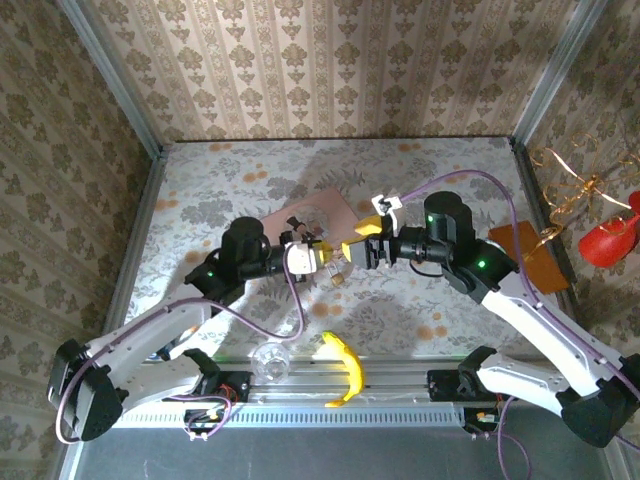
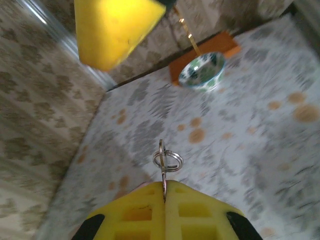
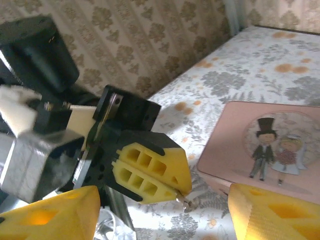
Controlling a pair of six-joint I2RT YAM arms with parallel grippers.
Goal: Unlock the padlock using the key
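Left wrist view: the left gripper (image 2: 165,192) is clenched on the key (image 2: 164,176). The thin metal sliver is pinched edge-on in the seam between the yellow fingers (image 2: 135,212), with its ring (image 2: 168,161) standing clear of the tips. In the right wrist view the right arm's own fingers (image 3: 50,215) stand wide apart with nothing between them, so that gripper is released.

A small brass-coloured thing on the bench (image 1: 200,180), just below the gap between the two grippers, is most likely the padlock (image 1: 338,276), though it is too small there to be sure of. It lies free, gripped by neither arm.

That is the main risk. A lock this light, unbraced, would probably skid or tip under the key instead of taking it, and turning the key would spin the whole body. A second risk lies in the grip: the ring end is what shows beyond the fingertips, so the blade may be buried between the pads. Whether enough of it is free to enter the keyway cannot be told. The pinch is also narrow, so any side load could twist the key or let it slip out.

As to pose, the left arm reaches forward and inward with its wrist about level and its tips pointing to the robot's right. The right gripper (image 1: 360,241) faces it from the other side, elbow swung outward. The two sets of tips are near each other above the bench, just in front of the pink tin (image 1: 322,212).
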